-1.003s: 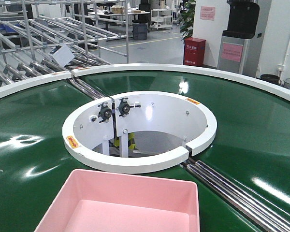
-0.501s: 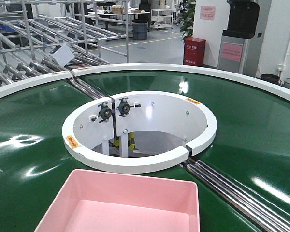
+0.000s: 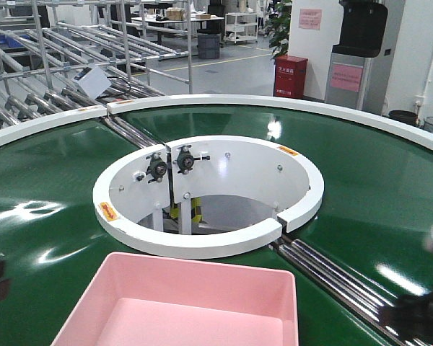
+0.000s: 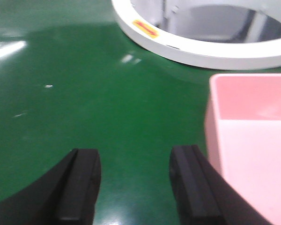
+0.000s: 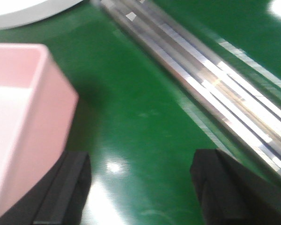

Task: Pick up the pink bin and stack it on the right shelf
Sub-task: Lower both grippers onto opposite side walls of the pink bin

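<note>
The pink bin (image 3: pixel 180 303) is one smooth, pale plastic tub with sloping walls and rounded corners, sitting on the glossy green belt (image 3: pixel 43 216) between the two claws. The left gripper (image 4: pixel 133 185) is spread wide, its two matte black fingers (image 4: pixel 77 183) blocky and flat-faced, with nothing between them but belt. The bin's left wall lies just beside its right-hand finger, slightly ahead. The right gripper (image 5: pixel 143 190) is likewise spread, two dark fingers apart over bare belt. The bin's rounded corner is at its left finger, and a band of polished steel rollers (image 5: pixel 215 84) runs diagonally ahead and to its right, too blurred to count. Ahead of both claws stands one smooth white ring (image 3: pixel 209 241), split by seams, with a yellow-and-red sticker (image 4: pixel 145 28) ahead of the left claw.
</note>
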Available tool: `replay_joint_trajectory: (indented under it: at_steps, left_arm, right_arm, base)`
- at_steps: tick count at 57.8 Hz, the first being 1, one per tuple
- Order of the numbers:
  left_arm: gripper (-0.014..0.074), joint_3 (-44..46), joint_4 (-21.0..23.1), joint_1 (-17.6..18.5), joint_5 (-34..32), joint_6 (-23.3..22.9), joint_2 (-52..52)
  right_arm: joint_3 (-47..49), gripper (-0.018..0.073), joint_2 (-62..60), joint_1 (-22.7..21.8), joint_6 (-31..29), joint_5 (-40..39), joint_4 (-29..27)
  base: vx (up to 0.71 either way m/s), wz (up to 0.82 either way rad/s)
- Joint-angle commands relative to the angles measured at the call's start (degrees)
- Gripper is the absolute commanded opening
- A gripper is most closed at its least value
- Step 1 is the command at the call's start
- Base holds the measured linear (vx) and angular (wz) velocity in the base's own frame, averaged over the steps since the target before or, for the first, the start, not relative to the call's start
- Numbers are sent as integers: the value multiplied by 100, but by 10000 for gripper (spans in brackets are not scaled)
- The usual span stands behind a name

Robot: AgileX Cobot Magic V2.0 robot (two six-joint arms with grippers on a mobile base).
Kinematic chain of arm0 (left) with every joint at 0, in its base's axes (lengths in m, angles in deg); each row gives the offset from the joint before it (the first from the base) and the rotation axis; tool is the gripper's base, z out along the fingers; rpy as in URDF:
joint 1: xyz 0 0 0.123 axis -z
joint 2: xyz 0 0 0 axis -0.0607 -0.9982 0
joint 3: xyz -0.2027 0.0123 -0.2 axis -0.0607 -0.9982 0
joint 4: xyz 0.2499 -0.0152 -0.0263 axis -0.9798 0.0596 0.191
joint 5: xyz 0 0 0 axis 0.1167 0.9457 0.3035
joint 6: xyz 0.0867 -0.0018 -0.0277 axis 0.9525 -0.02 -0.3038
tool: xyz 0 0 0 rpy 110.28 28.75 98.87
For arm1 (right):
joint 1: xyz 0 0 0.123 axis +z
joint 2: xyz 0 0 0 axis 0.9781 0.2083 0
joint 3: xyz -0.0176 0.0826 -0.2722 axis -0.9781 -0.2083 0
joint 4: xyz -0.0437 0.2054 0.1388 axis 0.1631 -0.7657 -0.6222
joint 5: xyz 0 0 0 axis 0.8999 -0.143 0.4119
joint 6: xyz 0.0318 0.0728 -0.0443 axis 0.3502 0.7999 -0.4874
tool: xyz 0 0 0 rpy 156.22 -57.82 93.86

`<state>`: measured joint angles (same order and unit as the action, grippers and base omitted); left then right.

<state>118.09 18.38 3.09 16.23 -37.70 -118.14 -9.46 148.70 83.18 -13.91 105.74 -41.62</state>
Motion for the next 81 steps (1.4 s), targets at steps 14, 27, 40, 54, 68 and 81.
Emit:
replay_joint_trajectory:
  at_steps: [14,27,40,54,68,81]
  left_arm:
    - [469,1853,1783,397,1046,1740,-1693]
    - [469,2249,1952,397,1280,1965,-2593]
    - [469,2249,2304,444,1475,2326,-3162]
    - [458,2249,2370,444,1732,2317,-3521]
    - [185,2249,2395,444,2000,2300,-3500]
    - [-8,2243,2953,444,2091,2300,-2887]
  right_arm:
    - [1617,491,1829,1243,976,-74,-117]
    - [1914,483,2646,1477,1624,-78,-60]
    - [1914,466,3087,1472,1630,-101,-63]
    - [1914,277,3165,1472,1630,153,-83]
    - [1914,10,3126,1466,1587,178,-87]
    - [2084,-10,2623,1457,1501,245,104]
  base:
    - [0,0]
    - [0,0]
    - [0,0]
    - [0,0]
    - [0,0]
    - [0,0]
